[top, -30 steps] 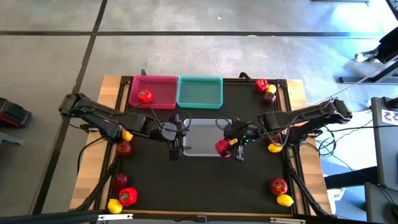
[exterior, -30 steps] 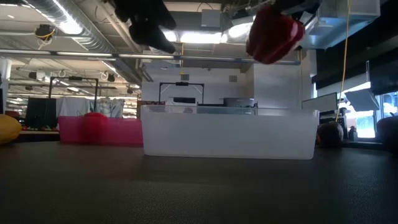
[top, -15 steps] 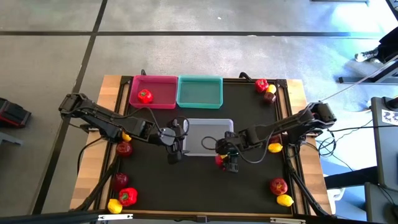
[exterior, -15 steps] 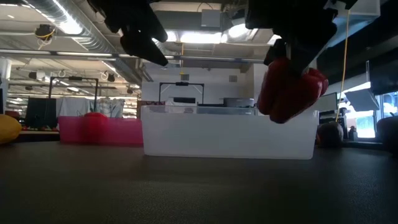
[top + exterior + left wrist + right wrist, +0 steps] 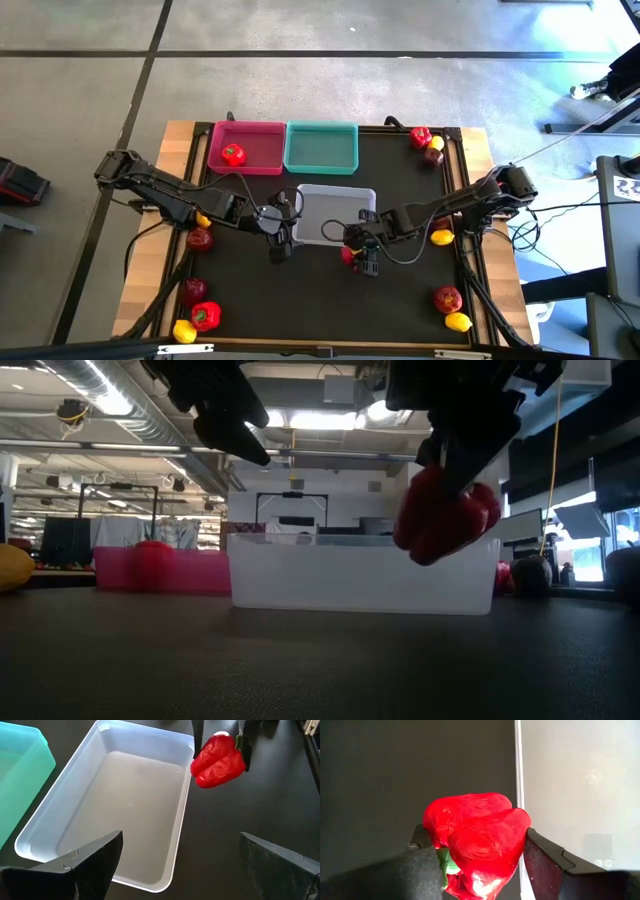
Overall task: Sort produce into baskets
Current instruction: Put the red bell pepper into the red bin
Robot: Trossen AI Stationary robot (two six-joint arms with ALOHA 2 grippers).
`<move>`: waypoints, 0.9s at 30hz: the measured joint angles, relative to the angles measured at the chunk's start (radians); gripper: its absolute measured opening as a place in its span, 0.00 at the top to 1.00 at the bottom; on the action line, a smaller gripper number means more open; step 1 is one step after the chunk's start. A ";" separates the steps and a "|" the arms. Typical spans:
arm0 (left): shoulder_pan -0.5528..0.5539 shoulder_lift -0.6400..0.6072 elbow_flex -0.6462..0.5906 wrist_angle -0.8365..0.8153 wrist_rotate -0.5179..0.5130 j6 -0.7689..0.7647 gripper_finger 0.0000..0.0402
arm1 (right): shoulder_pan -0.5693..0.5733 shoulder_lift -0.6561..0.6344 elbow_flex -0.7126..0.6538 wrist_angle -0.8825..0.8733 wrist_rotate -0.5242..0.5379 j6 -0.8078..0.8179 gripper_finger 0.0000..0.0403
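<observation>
Right gripper (image 5: 362,250) clamped on glossy red bell pepper (image 5: 218,761), beside translucent grey-white plastic tray (image 5: 335,196) near edge | carry to pink basket (image 5: 270,133) | left gripper (image 5: 284,222) fingers apart, idle.

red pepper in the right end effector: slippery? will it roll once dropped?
Probably slick: the red pepper looks glossy, so the right end effector pinching its lobes could slip. Lumpy and uneven, it likely wobbles and settles rather than rolls far. It hangs outside the grey-white tray, over the mat.
</observation>
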 joint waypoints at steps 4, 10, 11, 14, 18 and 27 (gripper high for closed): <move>0.000 0.000 0.000 0.000 0.000 -0.001 0.04 | -0.001 0.008 0.000 0.000 0.012 0.000 0.63; 0.000 0.000 0.000 0.000 0.000 0.000 0.04 | -0.001 0.016 -0.001 0.017 0.015 0.000 0.63; 0.000 0.000 0.000 0.000 0.000 0.000 0.04 | -0.001 0.016 -0.001 0.017 0.014 0.000 0.63; 0.000 0.000 0.000 0.000 0.000 0.005 0.04 | -0.002 0.023 -0.008 -0.003 -0.018 0.004 0.63; 0.000 0.000 0.000 0.000 0.000 0.008 0.04 | -0.002 0.020 -0.007 -0.005 -0.045 0.005 0.63; 0.000 0.000 0.000 0.000 0.000 0.012 0.04 | -0.013 0.012 -0.006 -0.016 -0.021 -0.011 0.63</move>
